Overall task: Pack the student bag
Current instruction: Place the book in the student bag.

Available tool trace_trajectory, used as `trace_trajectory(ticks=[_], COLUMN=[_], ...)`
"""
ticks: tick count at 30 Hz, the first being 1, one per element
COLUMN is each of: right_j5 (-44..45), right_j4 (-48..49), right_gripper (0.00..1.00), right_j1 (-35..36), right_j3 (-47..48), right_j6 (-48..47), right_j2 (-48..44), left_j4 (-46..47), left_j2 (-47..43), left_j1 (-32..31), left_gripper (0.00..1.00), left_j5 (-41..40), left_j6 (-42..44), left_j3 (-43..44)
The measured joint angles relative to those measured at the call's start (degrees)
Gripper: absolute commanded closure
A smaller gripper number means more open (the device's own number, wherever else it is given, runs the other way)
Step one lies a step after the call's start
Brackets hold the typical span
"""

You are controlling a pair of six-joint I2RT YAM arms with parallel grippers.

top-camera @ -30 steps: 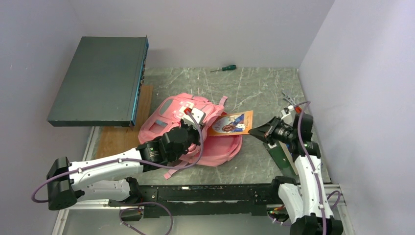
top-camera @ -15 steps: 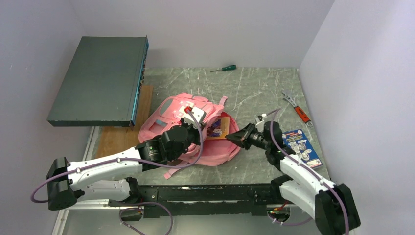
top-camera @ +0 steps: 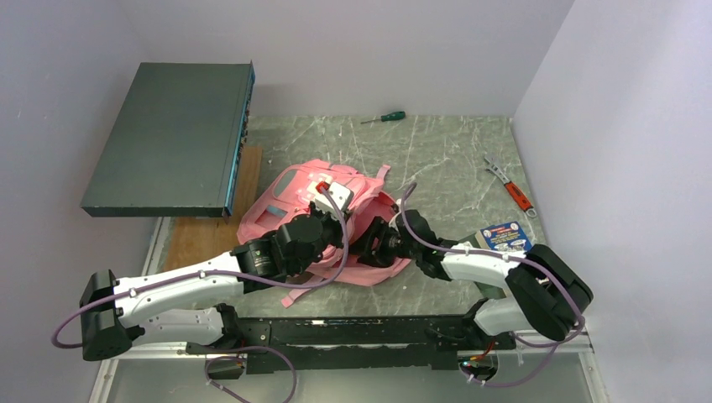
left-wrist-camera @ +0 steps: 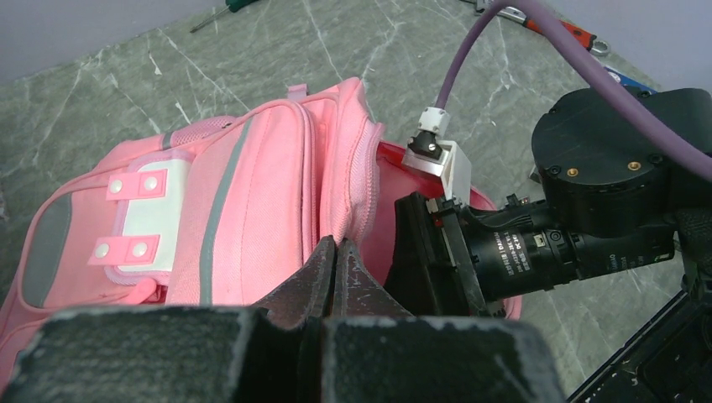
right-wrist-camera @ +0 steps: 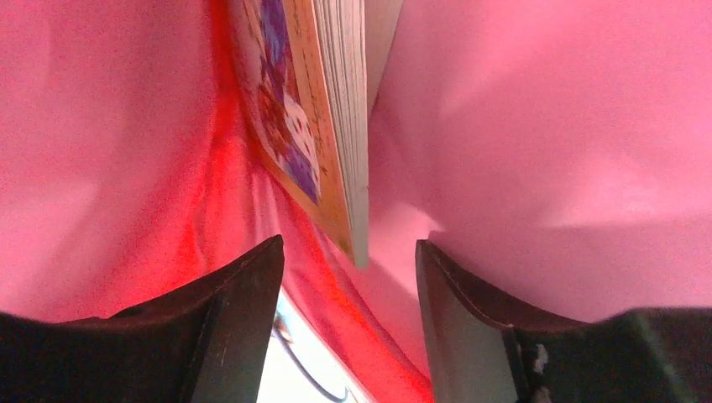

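Note:
The pink student bag point(top-camera: 281, 201) lies flat in the middle of the table, its main opening facing right. My left gripper point(left-wrist-camera: 337, 245) is shut on the zipper edge of that opening and holds it up. My right gripper point(right-wrist-camera: 348, 252) has reached inside the student bag point(right-wrist-camera: 546, 126), and its jaws stand open with pink lining all around. An orange-covered book point(right-wrist-camera: 315, 126) stands on edge just past the right fingertips, touching neither one. In the top view the right gripper's tips are hidden in the bag's mouth.
A large dark box point(top-camera: 168, 138) overhangs the table's left side above a wooden board point(top-camera: 210, 231). A green-handled screwdriver point(top-camera: 384, 117) lies at the back. A red-handled wrench point(top-camera: 512, 189) and a blue printed pack point(top-camera: 506, 237) lie at the right.
My right arm has swung left from the table's right side and carried the orange book into the bag. Its jaws have opened and let the book go. The left arm has held still.

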Motion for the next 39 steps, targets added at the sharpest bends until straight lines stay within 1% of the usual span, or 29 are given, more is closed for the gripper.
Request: trace_trajectory(ticks=[3, 6, 8, 10, 12, 15, 18, 19, 20, 21, 22, 23, 26, 27, 32, 34, 36, 39], right_j5=[-3.63, -7.19, -10.40, -13.51, -15.91, -19.74, -22.95, -23.56, -24.24, -24.83, -25.24, -25.51, -25.97, -25.92, -23.78, -22.23, -19.39, -12.24], right_j4=[-3.43, -7.52, -9.07, -9.46, -9.11, -5.84, -1.51, -0.48, 1.29, 2.58, 4.61, 6.49, 13.35, 16.96, 35.01, 39.87, 42.38, 43.50], right_gripper=[0.44, 0.42, 0.41, 0.41, 0.43, 0.44, 0.46, 0.49, 0.55, 0.64, 0.89, 0.99, 1.00, 1.00, 1.00, 1.00, 1.00, 1.00], right_j1=[-1.51, -5.18, -8.85, -12.44, -14.53, -14.91, -14.08, -13.70, -13.07, -12.55, -11.91, -11.45, -10.82, -11.02, -14.75, -15.04, -14.16, -10.71], right_j3=[0.22, 0.72, 2.12, 4.00, 6.29, 9.07, 9.92, 10.16, 10.45, 10.62, 10.64, 10.54, 8.61, 6.84, -6.38, -9.33, -10.03, -9.05], right_j6=[-6.27, -13.49, -17.40, -20.39, -22.34, -22.64, -21.24, -20.79, -19.80, -19.12, -17.94, -16.63, -11.65, -9.49, 2.56, 5.99, 8.81, 11.45], right_j2=[-0.96, -3.69, -3.72, -1.84, 1.77, 8.63, 14.12, 15.32, 16.83, 17.79, 18.75, 19.54, 20.46, 20.39, 19.89, 19.32, 18.84, 18.67], left_j4=[-0.22, -0.28, -0.28, -0.33, -0.50, -0.87, -1.14, -1.14, -1.16, -1.16, -1.16, -1.14, -1.16, -1.14, -1.16, -1.14, -1.05, -1.03], left_j2=[-0.17, -0.33, -0.37, -0.37, -0.37, -0.37, -0.39, -0.39, -0.39, -0.39, -0.39, -0.39, -0.39, -0.39, -0.39, -0.37, -0.37, -0.37], left_j1=[0.00, 0.00, 0.00, 0.00, 0.00, 0.00, 0.00, 0.00, 0.00, 0.00, 0.00, 0.00, 0.00, 0.00, -0.02, -0.17, -0.26, -0.26], left_gripper=[1.00, 1.00, 1.00, 1.00, 1.00, 1.00, 1.00, 1.00, 1.00, 1.00, 1.00, 1.00, 1.00, 1.00, 1.00, 1.00, 1.00, 1.00], left_j5=[0.17, 0.48, 0.70, 1.16, 1.53, 1.77, 2.08, 2.19, 2.23, 2.32, 2.40, 2.43, 2.40, 2.36, 1.90, 1.92, 1.95, 1.92], left_j6=[-0.04, -0.07, -0.07, -0.07, -0.04, -0.07, -0.04, -0.04, -0.02, -0.02, 0.02, 0.02, 0.22, 0.35, 1.09, 1.16, 1.51, 2.10], left_j3=[0.00, 0.00, 0.00, 0.00, 0.00, 0.00, 0.00, 0.00, 0.00, 0.00, 0.00, 0.00, 0.04, 0.04, 0.04, 0.04, 0.04, 0.04])
